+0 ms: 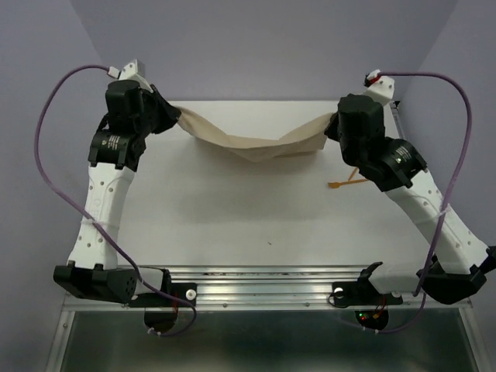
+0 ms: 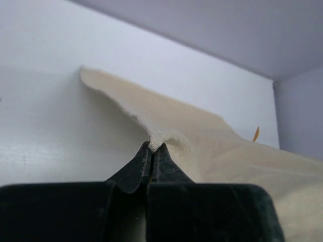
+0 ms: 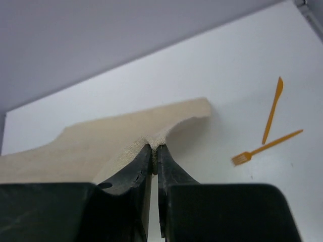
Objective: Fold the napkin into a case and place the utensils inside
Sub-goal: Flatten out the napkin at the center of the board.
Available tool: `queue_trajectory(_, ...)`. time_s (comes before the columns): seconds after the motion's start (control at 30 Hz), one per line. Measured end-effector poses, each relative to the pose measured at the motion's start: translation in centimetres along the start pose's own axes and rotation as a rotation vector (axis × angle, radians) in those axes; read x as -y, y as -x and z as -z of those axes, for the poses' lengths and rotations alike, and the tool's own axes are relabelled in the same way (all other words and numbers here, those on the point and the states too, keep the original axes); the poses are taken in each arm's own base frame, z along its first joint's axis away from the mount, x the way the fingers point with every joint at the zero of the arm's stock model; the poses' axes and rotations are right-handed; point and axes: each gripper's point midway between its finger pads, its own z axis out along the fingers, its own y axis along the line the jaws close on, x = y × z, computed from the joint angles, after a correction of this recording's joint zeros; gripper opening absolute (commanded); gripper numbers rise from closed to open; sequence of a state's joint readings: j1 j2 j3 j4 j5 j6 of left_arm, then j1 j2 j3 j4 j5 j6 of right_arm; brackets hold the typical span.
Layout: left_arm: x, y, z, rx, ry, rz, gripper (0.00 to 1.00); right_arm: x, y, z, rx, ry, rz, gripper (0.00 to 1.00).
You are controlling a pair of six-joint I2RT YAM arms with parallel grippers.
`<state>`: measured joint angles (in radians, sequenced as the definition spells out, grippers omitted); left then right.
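Note:
The tan napkin hangs stretched and sagging between my two grippers at the far side of the white table. My left gripper is shut on its left edge; the napkin spreads away to the right. My right gripper is shut on its right edge; the napkin spreads to the left. An orange fork and an orange knife lie on the table to the right of the right gripper. In the top view the fork is partly hidden by the right arm. No folded case shows.
The white table is bounded by grey-lilac walls at the back and sides. Purple cables loop beside both arms. The metal rail with the arm bases runs along the near edge.

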<state>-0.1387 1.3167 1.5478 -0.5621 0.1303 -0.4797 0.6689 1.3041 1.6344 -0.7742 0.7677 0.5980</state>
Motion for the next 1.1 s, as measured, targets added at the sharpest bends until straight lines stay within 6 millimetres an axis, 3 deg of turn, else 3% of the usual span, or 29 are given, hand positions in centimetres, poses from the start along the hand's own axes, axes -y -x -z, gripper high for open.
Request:
queue_trajectory(0.17,5.0,7.5,7.4,0.235,-0.127,-0.063,0.0,-0.7,8.1,3.7,0.164,0.096,-0.046,0.01)
queue_trajectory(0.33,7.8,11.5,15.1,0.423,-0.214,-0.108,0.0,-0.5,14.1,8.1,0.28,0.202,-0.092,0.01)
queue_trajectory(0.43,8.7,12.7,19.5,0.512,-0.245,-0.126,0.0,-0.3,16.6,10.7,0.327,0.274,-0.119,0.01)
queue_trajectory(0.57,9.1,12.7,24.3,0.592,-0.284,-0.137,0.0,0.4,19.3,14.3,0.382,0.373,-0.171,0.01)
queue_trajectory(0.7,9.1,11.5,27.8,0.628,-0.325,-0.139,0.0,0.9,20.1,16.6,0.393,0.453,-0.192,0.01)
queue_trajectory(0.8,9.1,10.8,29.8,0.653,-0.35,-0.138,0.0,1.0,19.8,17.5,0.377,0.487,-0.2,0.01)
queue_trajectory(0.9,8.8,10.3,30.5,0.657,-0.353,-0.136,0.0,1.1,19.2,17.7,0.35,0.498,-0.205,0.01)
queue_trajectory(1.0,8.2,9.7,28.8,0.621,-0.326,-0.132,0.0,1.3,17.8,16.7,0.315,0.466,-0.189,0.01)
queue_trajectory(1.1,6.7,8.5,25.1,0.547,-0.263,-0.123,0.0,1.7,15.2,14.2,0.269,0.381,-0.153,0.01)
